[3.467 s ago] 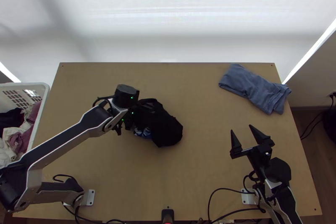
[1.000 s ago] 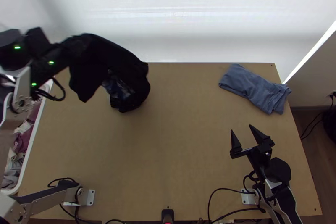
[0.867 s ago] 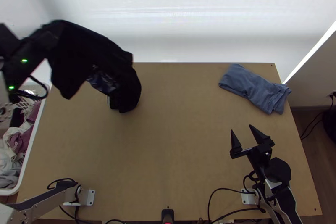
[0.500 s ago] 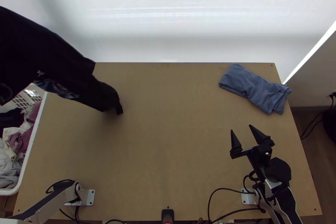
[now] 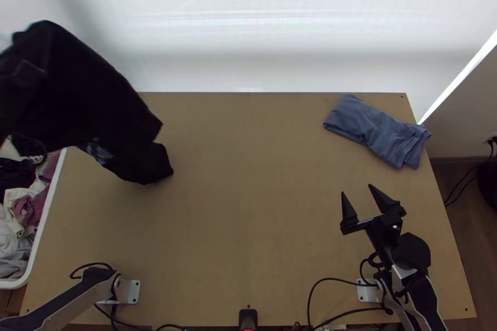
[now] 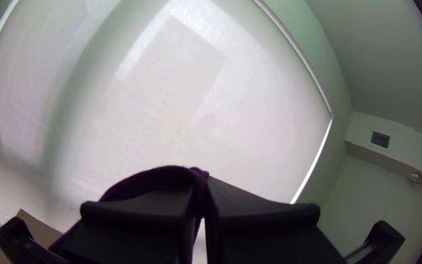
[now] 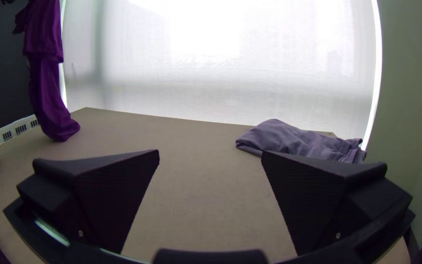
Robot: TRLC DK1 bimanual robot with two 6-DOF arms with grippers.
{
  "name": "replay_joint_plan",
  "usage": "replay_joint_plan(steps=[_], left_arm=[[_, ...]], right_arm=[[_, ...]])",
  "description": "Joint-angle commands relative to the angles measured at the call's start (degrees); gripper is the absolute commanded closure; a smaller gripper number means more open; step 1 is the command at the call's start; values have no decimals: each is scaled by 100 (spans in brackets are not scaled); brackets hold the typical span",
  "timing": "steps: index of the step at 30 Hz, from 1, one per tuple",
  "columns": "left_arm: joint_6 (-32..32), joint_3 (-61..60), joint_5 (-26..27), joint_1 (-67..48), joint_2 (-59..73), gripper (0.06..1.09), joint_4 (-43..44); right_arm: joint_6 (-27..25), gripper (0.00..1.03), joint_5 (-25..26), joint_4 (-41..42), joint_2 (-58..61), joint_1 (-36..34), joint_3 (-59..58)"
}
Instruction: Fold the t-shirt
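Left gripper (image 5: pixel 37 71) up high at top view's left edge, fingers nearly together, black t-shirt (image 5: pixel 93 104) pinched between. Shirt hangs, lower end over left part of table (image 5: pixel 248 207). Right gripper (image 5: pixel 371 199) low over near right of table, fingers wide apart, nothing between. Vs 3.5 s ago: shirt bunched on table then, now lifted, shifted left; right arm unmoved.

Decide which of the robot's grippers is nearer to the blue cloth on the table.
Right. The right gripper stands open on the near side of the blue cloth; the left gripper is far off to the left, holding up the black t-shirt.
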Motion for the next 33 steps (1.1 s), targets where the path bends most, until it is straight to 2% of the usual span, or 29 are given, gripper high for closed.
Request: replay_joint_plan(steps=[1,10,16,25,33], left_arm=[[314,-367,-255,-742,1,105,25],[446,-1861,-589,-2421,291,105,113],[464,-2793,-668,-2939,766,105,711],[402,-3074,-712,-3739,1829,105,1264],[279,-2907,-712,-4987,2366,105,1036]], right_arm=[[21,4,39,81,-21,63,-56],[21,4,39,81,-21,63,-56],[21,4,39,81,-21,63,-56],[21,4,39,81,-21,63,-56],[21,4,39,81,-21,63,-56]])
